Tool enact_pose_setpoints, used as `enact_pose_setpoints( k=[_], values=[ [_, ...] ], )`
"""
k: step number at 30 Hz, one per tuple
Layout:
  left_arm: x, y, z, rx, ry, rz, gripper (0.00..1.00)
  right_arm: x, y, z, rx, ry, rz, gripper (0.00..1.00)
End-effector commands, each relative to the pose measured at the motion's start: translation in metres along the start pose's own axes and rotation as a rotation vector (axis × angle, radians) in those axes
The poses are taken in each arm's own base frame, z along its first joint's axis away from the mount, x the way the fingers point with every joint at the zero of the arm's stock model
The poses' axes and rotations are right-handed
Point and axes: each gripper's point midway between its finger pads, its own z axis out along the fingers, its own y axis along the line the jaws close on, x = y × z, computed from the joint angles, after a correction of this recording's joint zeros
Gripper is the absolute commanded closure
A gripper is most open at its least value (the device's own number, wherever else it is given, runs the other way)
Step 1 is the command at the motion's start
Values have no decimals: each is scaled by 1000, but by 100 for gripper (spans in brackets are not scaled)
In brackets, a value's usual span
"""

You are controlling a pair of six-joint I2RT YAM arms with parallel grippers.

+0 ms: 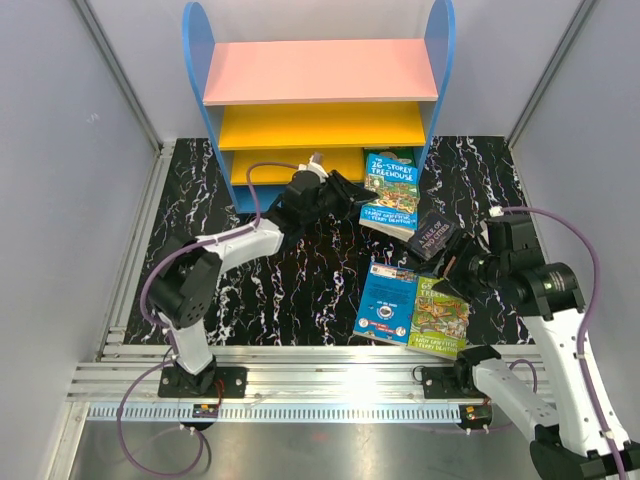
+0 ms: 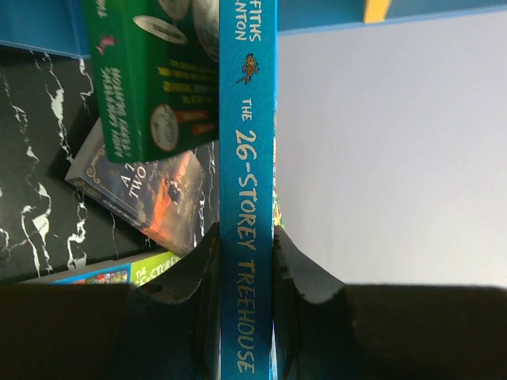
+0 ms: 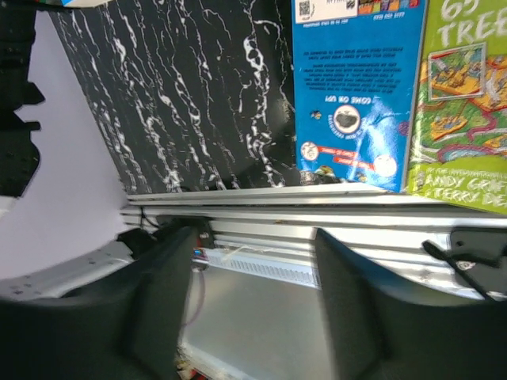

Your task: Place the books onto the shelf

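The shelf [image 1: 320,70] stands at the back, with blue side panels, a pink top board and yellow lower boards. My left gripper [image 2: 247,231] is shut on the spine of the blue "26-Storey Treehouse" book [image 2: 247,119], held by the shelf's right panel [image 1: 392,188]. Behind it in the left wrist view are a green book with coin circles [image 2: 150,79] and the dark "A Tale of Two Cities" [image 2: 154,194]. That dark book [image 1: 433,232] lies by my right gripper [image 1: 447,272], which is open and empty [image 3: 253,293]. A blue-backed book [image 1: 388,302] and a lime-green one [image 1: 442,318] lie flat near the front.
Black marbled mat [image 1: 290,290] covers the table, with grey walls on both sides. An aluminium rail [image 3: 317,229] runs along the near edge. The left arm [image 1: 230,245] stretches across the mat toward the shelf.
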Motion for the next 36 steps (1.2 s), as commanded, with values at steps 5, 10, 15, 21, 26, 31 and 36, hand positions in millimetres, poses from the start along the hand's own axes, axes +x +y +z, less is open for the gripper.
enact_pose_setpoints(
  k=[5, 10, 15, 21, 26, 31, 36],
  values=[
    [-37, -49, 14, 157, -98, 13, 100, -22, 12, 36, -28, -1, 0, 86],
    [-44, -41, 29, 123, -85, 37, 100, -37, 20, 65, -22, 30, 7, 94],
    [-51, -41, 39, 129, -86, 37, 100, -52, 23, 95, 2, 57, 12, 97],
    [-61, -38, 50, 127, -76, 34, 100, -70, 23, 130, 36, 72, 19, 100],
    [-64, -23, 57, 107, -77, 12, 100, -96, 26, 153, 82, 38, 7, 100],
    [-68, -10, 59, 97, -80, -3, 83, -123, 24, 178, 157, 2, 7, 100],
    [-74, -9, 62, 115, -72, -6, 70, -151, 19, 212, 230, -21, -12, 100]
  ],
)
